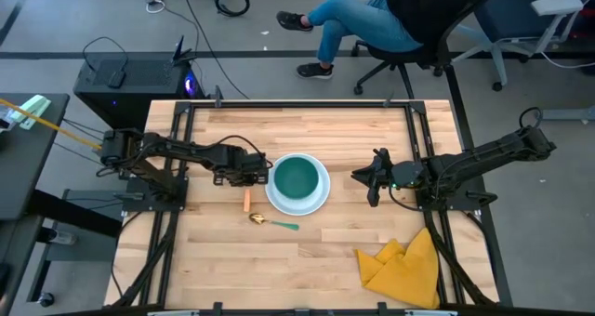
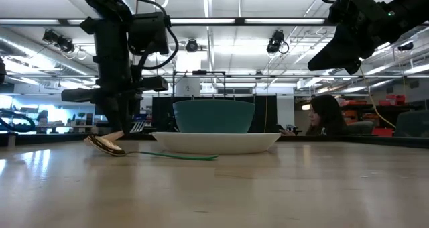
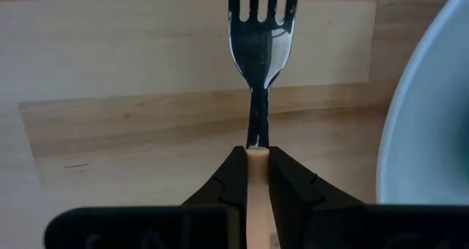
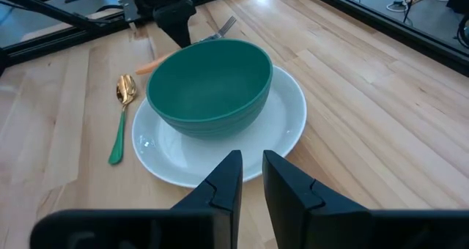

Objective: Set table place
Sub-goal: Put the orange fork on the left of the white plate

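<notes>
Only the left wrist view is showing the grip: the left gripper (image 3: 256,177) is pinching the orange handle of the fork (image 3: 260,40), tines pointing away over the table (image 3: 132,73), with the white plate (image 3: 429,117) just beside. From overhead, that gripper (image 1: 249,174) is sitting at the plate's (image 1: 275,202) nine o'clock, its arm lying low from the left edge, and the handle (image 1: 246,201) is poking out towards six o'clock. The teal bowl (image 1: 297,177) is resting in the plate. The spoon (image 1: 271,222) is lying at the plate's seven o'clock. The right gripper (image 1: 375,188) is hovering at three o'clock, well apart; its own camera is showing its fingers (image 4: 229,177) narrowly parted and gripping nothing.
</notes>
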Action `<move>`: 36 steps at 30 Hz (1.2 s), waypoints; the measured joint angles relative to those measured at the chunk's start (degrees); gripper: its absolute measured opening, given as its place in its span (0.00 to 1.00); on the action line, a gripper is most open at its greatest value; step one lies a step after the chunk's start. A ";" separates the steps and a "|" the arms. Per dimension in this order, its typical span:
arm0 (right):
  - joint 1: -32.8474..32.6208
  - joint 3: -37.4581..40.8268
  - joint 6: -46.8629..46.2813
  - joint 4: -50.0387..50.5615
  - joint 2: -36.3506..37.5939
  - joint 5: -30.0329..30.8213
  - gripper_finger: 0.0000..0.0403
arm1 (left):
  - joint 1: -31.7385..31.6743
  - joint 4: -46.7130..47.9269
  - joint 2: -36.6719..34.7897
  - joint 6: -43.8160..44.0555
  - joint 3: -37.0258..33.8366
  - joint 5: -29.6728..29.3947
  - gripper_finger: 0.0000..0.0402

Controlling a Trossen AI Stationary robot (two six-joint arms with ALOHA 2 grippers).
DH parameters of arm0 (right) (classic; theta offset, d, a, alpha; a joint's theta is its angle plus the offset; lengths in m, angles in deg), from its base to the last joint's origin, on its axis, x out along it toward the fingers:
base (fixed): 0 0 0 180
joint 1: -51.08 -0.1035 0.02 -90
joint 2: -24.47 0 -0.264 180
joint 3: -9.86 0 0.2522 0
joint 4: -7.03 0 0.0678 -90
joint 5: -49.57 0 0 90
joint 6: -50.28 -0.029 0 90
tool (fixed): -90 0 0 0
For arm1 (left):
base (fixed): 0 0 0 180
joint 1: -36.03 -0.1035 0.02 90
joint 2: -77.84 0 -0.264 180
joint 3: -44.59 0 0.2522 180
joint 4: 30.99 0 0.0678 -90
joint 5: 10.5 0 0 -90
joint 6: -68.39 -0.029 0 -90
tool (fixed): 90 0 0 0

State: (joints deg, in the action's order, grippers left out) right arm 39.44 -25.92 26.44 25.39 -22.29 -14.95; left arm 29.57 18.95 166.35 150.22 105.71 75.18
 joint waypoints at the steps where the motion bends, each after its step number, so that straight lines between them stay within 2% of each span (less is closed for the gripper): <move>1: 0.02 0.00 0.00 0.00 0.00 -0.01 0.16 | 0.00 0.00 0.00 0.00 0.00 -0.03 0.10; 29: 0.02 0.00 0.01 0.00 0.00 -0.01 0.16 | -1.68 -0.02 0.12 -2.88 0.02 1.46 0.10; 36: 0.00 0.00 0.00 -0.01 -0.02 -0.01 0.16 | -3.13 -2.30 4.70 -4.47 0.11 4.36 0.10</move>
State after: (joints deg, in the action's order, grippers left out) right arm 39.44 -25.92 26.43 25.38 -22.31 -14.97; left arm 26.44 16.66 171.05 145.74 105.82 79.54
